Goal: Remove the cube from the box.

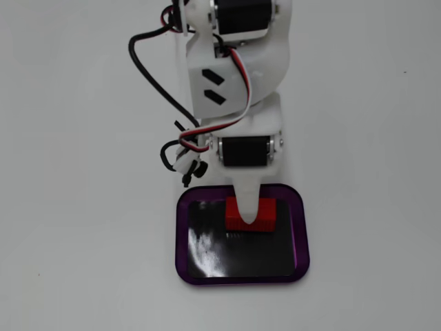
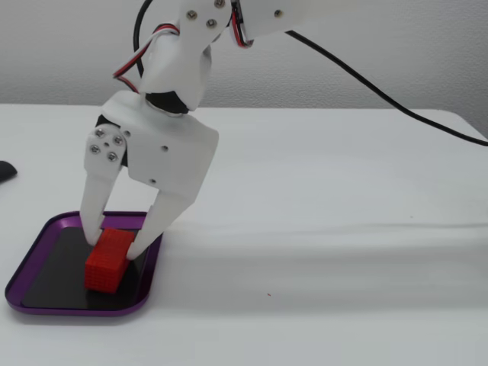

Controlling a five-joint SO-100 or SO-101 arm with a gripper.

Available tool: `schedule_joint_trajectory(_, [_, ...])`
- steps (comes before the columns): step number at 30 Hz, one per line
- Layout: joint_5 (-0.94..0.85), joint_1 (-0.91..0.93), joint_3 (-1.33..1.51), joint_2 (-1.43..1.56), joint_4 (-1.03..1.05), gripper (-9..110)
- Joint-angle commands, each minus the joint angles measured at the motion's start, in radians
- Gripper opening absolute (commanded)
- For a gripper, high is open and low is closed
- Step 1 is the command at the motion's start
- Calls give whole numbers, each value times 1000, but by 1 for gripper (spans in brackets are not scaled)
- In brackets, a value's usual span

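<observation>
One tray (image 1: 300, 234), one red block (image 1: 238, 215) and one arm with one pincer (image 1: 251, 219) are counted on a white table (image 1: 83, 262).

In the fixed view from above, taken left to right: a bundle of black, red and white wires (image 1: 180, 141) is seen hanging at the left of the arm. The tray's purple rim is seen whole, with a bright glare patch on the black bottom left of and below the pincer. The block is seen in the upper middle of the tray. Only one white finger (image 1: 248, 200) is made out here, laid over the block's top; the pincer's spread cannot be read from this view.

In the fixed view from the side, left to right: a dark object (image 2: 4, 170) is cut off at the left edge, well apart from the pincer; what it is cannot be told. The tray (image 2: 30, 305) is seen low and shallow. Both white fingers (image 2: 95, 206) are shown, one at each side of the block (image 2: 107, 263), tips against its sides. The pincer (image 2: 116, 244) is thus closed upon the block, which appears to rest on the tray bottom. A black cable (image 2: 366, 84) is run off to the right behind the arm.
</observation>
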Motion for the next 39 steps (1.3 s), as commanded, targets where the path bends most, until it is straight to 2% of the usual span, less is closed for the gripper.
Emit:
schedule_joint_trajectory(1, [-5,0,-44,37,-3,1])
schedule_joint_trajectory(11, [-3,5,-94,336,71,1])
schedule_joint_trajectory(16, [-5,5,2,495,81,1])
schedule_joint_trajectory(20, [-5,5,204,627,46,1])
schedule_joint_trajectory(29, [-9,5,776,1058,-224,1])
schedule_joint_trajectory(35, [-137,5,1178,1322,-322,1])
schedule_joint_trajectory(39, [-137,5,1399,1497,-388,1])
